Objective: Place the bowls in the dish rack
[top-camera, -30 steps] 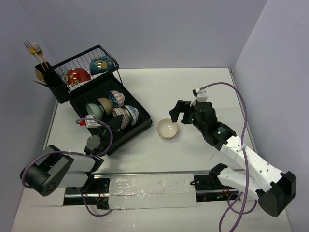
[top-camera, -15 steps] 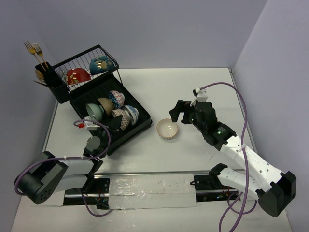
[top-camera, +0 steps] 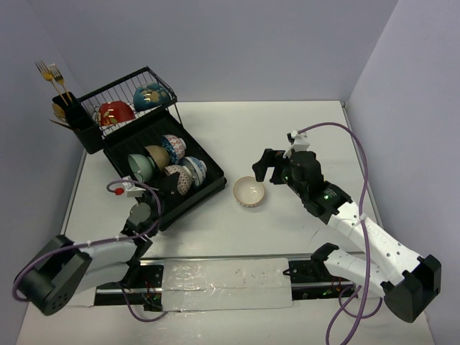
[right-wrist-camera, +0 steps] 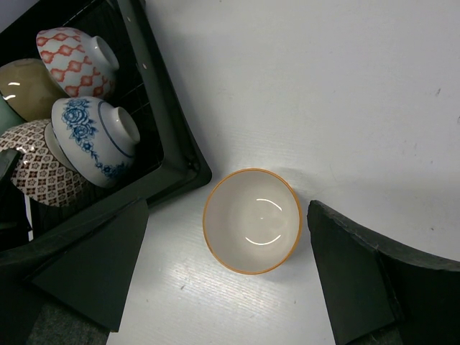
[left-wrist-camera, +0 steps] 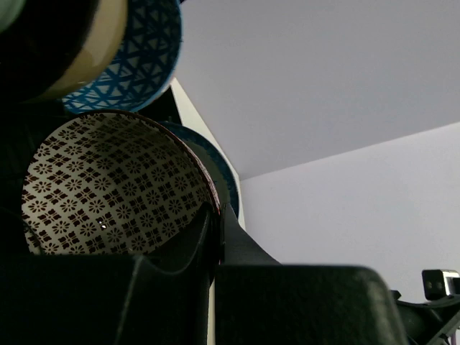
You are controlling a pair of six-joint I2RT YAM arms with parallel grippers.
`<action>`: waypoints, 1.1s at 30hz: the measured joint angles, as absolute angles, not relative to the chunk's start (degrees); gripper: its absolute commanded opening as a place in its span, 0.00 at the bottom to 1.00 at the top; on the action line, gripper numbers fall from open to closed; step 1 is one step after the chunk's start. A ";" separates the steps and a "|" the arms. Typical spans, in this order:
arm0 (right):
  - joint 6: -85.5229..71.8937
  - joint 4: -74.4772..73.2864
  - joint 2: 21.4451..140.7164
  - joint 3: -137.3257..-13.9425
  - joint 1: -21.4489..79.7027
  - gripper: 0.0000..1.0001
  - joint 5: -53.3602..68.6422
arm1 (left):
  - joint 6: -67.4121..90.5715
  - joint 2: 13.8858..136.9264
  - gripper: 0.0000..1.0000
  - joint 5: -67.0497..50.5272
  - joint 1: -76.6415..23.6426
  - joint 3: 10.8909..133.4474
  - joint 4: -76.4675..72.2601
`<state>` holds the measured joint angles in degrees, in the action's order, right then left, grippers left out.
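Rack side: left tool [top-camera: 167, 185] is in the lower tray of the black two-tier dish rack [top-camera: 188, 203]. Its jaws are narrow at the rim of the brown-patterned ceramic bowl [left-wrist-camera: 108, 187]; can't tell if it's pinching. The small round cream bowl with orange rim [right-wrist-camera: 251, 221] sits upright on the white tabletop [top-camera: 287, 129], just beside the tray's corner and not touching it. The right tool [right-wrist-camera: 226, 208] hangs above it, jaws wide, bowl between the fingers. Right arm is clearly nearer. The bowl is round, so no axis to align. It's glossy and empty.

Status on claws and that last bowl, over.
Right claw open over cream bowl on table. Left claw at dish rack front, grip unclear. Nothing between bowl and rack.
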<state>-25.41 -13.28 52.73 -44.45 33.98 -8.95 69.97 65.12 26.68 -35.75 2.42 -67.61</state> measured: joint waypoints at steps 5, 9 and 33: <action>-25.41 -13.26 52.73 -44.45 33.98 0.99 -8.91 | 70.35 52.73 0.10 29.04 -36.29 2.22 -51.16; -25.43 -13.23 52.75 -44.45 33.98 0.99 -8.82 | 72.07 48.64 0.37 29.98 -36.47 2.26 -44.75; -24.69 -13.26 52.66 -44.45 33.98 1.00 -9.04 | 56.93 40.73 0.99 32.36 -37.50 21.89 -4.51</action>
<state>-24.69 -13.26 52.66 -44.45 33.98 -9.04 56.93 40.73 32.36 -37.50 21.89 -4.51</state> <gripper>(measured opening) 0.993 0.991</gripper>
